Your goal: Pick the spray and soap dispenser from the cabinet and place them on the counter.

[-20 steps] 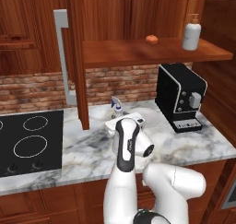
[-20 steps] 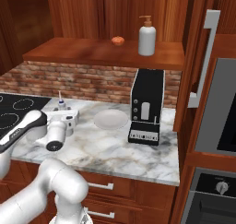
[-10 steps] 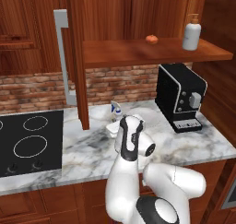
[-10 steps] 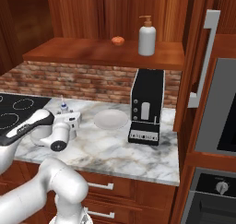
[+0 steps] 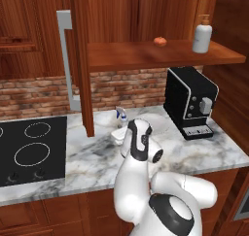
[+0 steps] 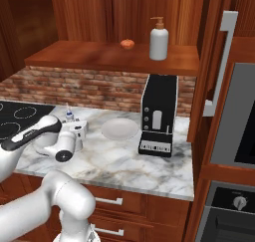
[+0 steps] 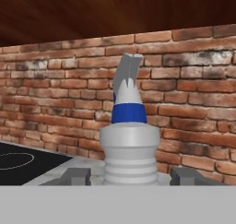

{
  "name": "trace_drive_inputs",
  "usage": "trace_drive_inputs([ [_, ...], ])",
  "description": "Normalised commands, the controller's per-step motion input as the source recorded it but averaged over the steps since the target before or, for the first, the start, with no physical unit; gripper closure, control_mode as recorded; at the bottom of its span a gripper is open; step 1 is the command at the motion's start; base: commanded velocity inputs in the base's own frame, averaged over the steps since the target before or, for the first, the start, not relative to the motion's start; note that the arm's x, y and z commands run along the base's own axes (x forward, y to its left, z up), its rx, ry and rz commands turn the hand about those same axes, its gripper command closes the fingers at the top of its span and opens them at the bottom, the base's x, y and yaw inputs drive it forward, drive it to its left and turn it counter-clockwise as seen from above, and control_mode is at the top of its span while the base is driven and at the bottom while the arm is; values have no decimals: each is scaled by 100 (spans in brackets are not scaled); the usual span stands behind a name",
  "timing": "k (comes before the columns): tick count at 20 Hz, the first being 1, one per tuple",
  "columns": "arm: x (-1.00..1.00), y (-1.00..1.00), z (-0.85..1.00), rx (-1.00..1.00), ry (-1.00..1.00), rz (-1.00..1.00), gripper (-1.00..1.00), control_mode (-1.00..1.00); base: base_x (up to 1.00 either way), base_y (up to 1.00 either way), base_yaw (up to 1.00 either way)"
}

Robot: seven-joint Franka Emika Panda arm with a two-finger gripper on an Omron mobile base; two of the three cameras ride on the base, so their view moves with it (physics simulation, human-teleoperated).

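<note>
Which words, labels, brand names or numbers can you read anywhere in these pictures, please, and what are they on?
None can be read.
spray: blue band, no lettering.
soap dispenser: plain.
coffee machine: pale front markings too small to read.
oven knob: no legible marks.

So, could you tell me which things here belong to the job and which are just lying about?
Part of the job:
- spray, between the gripper fingers, low over the counter
- soap dispenser, on the cabinet shelf

Just lying about:
- coffee machine
- white plate
- small orange thing on the shelf
- cooktop
</note>
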Motion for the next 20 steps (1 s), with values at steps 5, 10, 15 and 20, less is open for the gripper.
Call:
trace_drive_inputs([
  [5,3,0,-36,10,-7,0,100,-100,0,0,0],
  [10,0,0,-44,12,-6,0,100,-100,0,0,0],
  [15,0,0,-45,7,-6,0,100,-100,0,0,0],
  [20,0,0,-41,4,-7,0,100,-100,0,0,0],
])
